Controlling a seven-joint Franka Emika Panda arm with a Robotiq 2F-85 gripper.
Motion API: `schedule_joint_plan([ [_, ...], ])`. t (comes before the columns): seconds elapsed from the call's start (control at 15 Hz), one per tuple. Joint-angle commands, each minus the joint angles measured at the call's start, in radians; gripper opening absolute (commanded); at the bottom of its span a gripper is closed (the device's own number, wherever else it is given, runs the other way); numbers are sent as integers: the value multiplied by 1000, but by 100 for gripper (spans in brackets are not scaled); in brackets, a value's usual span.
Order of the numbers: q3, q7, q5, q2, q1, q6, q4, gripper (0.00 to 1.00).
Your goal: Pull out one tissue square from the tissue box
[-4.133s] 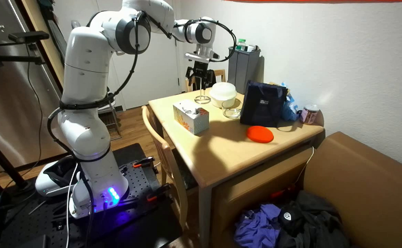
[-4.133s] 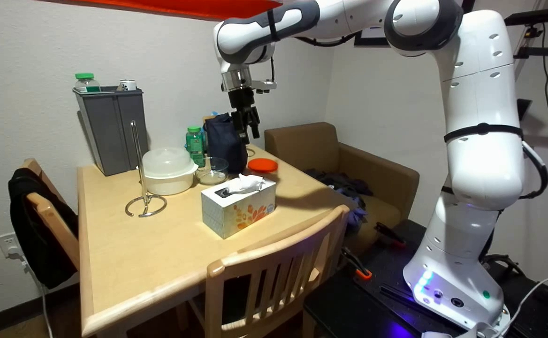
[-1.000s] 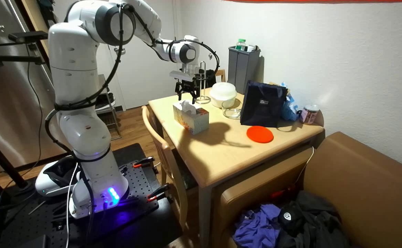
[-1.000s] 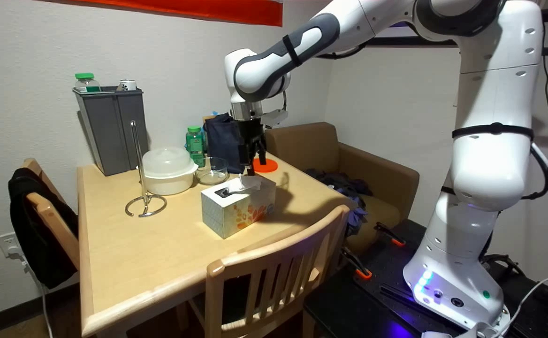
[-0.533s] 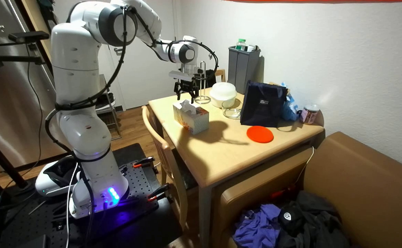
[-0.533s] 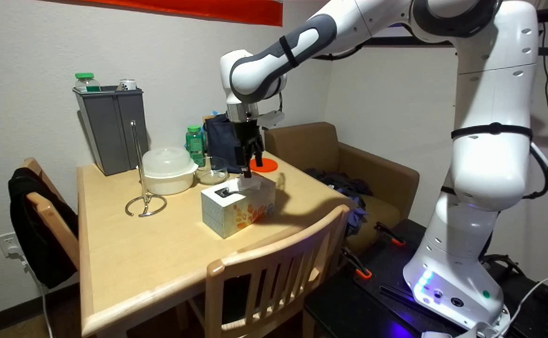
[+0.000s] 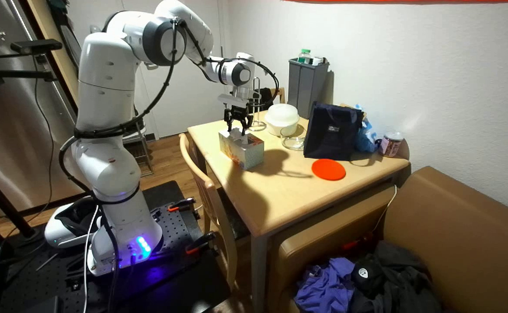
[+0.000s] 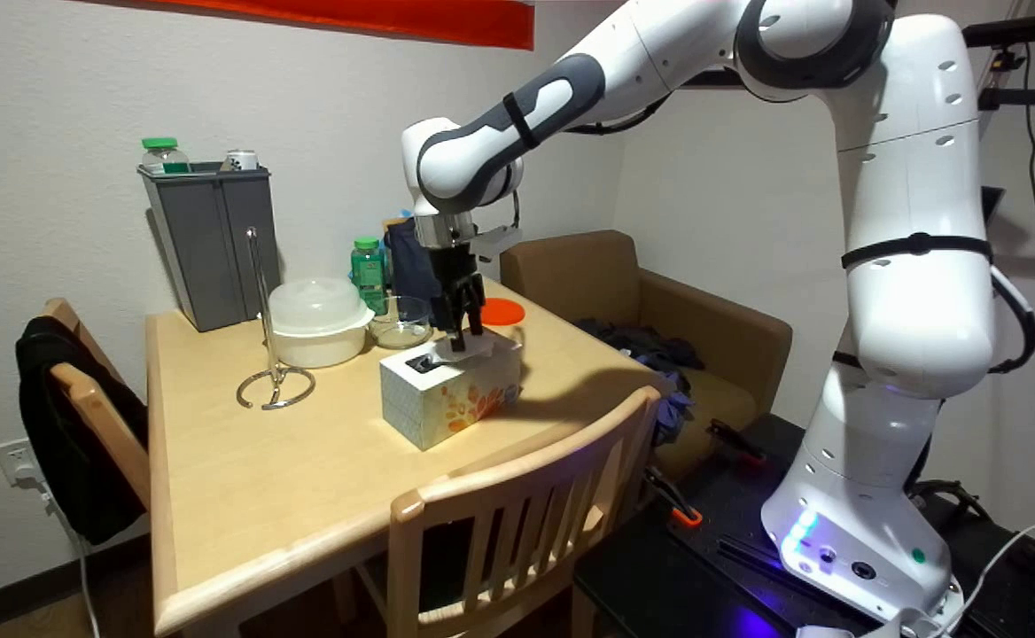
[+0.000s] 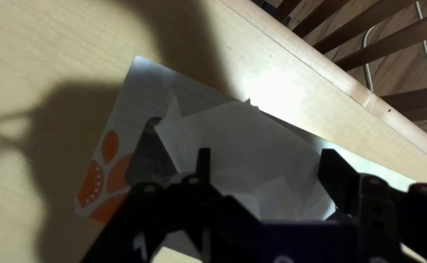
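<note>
Claw is now lower, spread wide over the tissue, nothing gripped, so pinching looks next, pull not started.

Cannot read any word or number. In an exterior view, can make out a small white label on the navy tote bag, a round white emblem, probably on a black cap, and a pinkish label on the jar, too small to decipher. Likewise cannot decipher, in an exterior view, the green label on the bottle or a bluish mark on the tissue box.
</note>
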Motion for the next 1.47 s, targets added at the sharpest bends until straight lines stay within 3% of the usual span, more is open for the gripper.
schedule_joint_plan([
  [0.0, -2, 0, -5, 39, 4, -38, 54, 45],
  [0.4, -13, 54, -53, 13, 28, -87, 61, 0],
  [1.4, 14, 246, -187, -220, 86, -368, 62, 1],
])
